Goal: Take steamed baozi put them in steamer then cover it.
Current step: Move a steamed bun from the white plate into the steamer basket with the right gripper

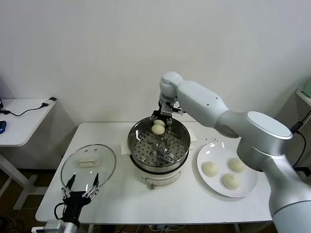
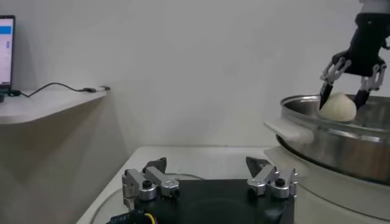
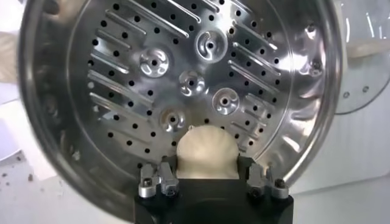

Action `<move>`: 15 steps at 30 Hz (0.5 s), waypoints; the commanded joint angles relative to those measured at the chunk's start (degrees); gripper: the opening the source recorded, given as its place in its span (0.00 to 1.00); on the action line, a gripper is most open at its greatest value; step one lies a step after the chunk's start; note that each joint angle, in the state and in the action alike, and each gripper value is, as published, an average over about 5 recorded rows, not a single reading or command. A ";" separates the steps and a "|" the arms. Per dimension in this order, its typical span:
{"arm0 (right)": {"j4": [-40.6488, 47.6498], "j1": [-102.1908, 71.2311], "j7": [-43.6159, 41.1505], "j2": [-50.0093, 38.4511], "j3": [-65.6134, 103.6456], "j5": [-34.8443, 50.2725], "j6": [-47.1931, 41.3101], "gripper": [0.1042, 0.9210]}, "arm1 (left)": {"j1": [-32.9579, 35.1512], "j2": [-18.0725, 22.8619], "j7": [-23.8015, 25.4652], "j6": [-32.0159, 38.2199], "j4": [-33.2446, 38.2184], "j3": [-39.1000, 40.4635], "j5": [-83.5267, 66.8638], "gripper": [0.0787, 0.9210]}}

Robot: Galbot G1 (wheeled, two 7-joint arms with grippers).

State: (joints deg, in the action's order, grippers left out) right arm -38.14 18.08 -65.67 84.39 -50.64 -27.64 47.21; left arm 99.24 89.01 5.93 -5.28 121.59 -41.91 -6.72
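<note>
**Right gripper held one bun over the steamer's far edge**

Right gripper [image 1: 159, 120] was clamped on a steamed baozi [image 1: 158, 127], fingers narrowed onto its two sides; the right wrist view showed the bun [image 3: 205, 155] filling the gap between the pads. It sat at the back of the steamer [image 1: 159, 145], right at the far rim. From the left wrist view the bun [image 2: 337, 107] looked level with the rim or just above it; couldn't tell whether it touched the perforated tray [image 3: 183, 79] below the fingertips.

Three more buns [image 1: 223, 173] lay on the white plate [image 1: 248, 187], off to the gripper's right and nearer the robot, just beside the steamer.

The cover [image 1: 89, 162] lay flat on the table [image 1: 126, 199], handle up, well to the gripper's left on the other side of the steamer.

Left gripper [image 1: 82, 186] sat idle at the table's near edge, jaws spread wide, nothing between them, its fingertips over the cover's near rim.
</note>
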 commanded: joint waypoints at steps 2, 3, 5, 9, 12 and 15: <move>2.70 -2.05 3.14 1.27 1.28 -5.24 2.79 0.65 | -0.18 -0.02 0.00 0.00 -0.54 0.05 -0.08 0.88; 2.93 -2.17 3.55 1.39 1.47 -5.68 2.79 0.65 | -0.20 -0.02 0.00 0.00 -0.59 0.08 -0.08 0.88; 3.32 -2.29 4.14 1.59 1.51 -6.15 2.79 0.65 | -0.20 -0.03 0.02 -0.04 -0.63 0.15 -0.05 0.88; 3.41 -2.17 5.74 1.60 0.88 -6.08 2.79 0.67 | -0.03 -0.18 0.09 -0.10 -0.52 0.25 0.13 0.88; 2.25 -1.53 5.54 1.08 0.48 -4.99 2.79 0.75 | -0.02 -0.17 0.08 -0.10 -0.60 0.21 0.15 0.88; -0.70 -0.18 -0.07 -0.20 -0.23 0.67 2.79 0.84 | 0.04 -0.07 0.05 -0.05 -0.68 0.28 0.17 0.88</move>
State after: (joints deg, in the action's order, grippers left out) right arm -37.09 17.42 -62.91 84.66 -50.42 -30.09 47.19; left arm 99.17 88.91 5.97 -5.30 121.01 -41.70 -6.65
